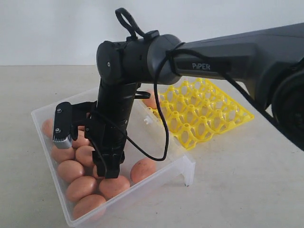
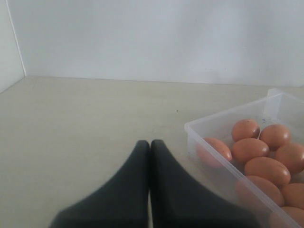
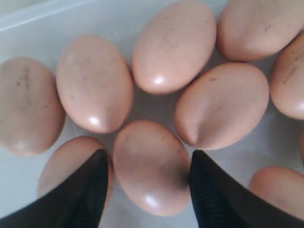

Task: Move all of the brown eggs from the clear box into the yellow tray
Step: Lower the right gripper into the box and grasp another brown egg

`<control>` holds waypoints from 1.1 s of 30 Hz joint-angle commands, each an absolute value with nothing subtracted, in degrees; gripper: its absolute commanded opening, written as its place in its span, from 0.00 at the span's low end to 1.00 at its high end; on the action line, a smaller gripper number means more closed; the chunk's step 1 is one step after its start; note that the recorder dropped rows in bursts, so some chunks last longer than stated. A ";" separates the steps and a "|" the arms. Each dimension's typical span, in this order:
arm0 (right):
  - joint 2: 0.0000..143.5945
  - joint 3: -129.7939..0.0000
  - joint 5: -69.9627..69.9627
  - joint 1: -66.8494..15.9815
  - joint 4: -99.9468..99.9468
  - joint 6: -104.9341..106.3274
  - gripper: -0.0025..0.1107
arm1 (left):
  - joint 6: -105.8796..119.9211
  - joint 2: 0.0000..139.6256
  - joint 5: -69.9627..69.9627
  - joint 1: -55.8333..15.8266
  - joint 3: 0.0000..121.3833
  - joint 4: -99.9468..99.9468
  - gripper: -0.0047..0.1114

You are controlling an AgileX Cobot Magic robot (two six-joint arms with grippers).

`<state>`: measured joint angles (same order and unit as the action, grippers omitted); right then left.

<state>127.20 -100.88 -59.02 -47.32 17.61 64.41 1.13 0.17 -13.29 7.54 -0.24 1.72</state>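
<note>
Right gripper (image 3: 148, 156) down in clear box (image 1: 167, 172), jaws spread astride one brown egg (image 3: 152, 173). Left gripper (image 2: 150, 147) pressed together outside box. Yellow tray (image 1: 209, 118) at box's two o'clock. Egg likely light, smooth, brittle: pinch gently across narrow waist.

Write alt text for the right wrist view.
The open right gripper straddles one brown egg lying in the clear box, a finger on each side. More brown eggs crowd around it, filling the close-up.
</note>
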 commanded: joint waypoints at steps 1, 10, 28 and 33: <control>128.55 -101.18 -57.43 -47.34 17.29 65.12 0.47 | 1.16 0.00 -13.29 7.35 0.00 2.03 0.00; 130.32 -101.18 -55.48 -47.34 15.06 64.90 0.48 | 1.16 0.00 -13.29 7.35 0.00 2.03 0.00; 128.02 -101.31 -55.50 -47.34 16.89 52.59 0.02 | 1.16 0.00 -13.29 7.35 0.00 2.03 0.00; 121.19 -101.31 -54.40 -47.34 20.23 52.59 0.02 | 1.16 0.00 -13.29 7.35 0.00 2.03 0.00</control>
<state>125.95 -101.23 -55.02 -47.32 18.19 52.82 1.13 0.17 -13.29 7.54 -0.24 1.72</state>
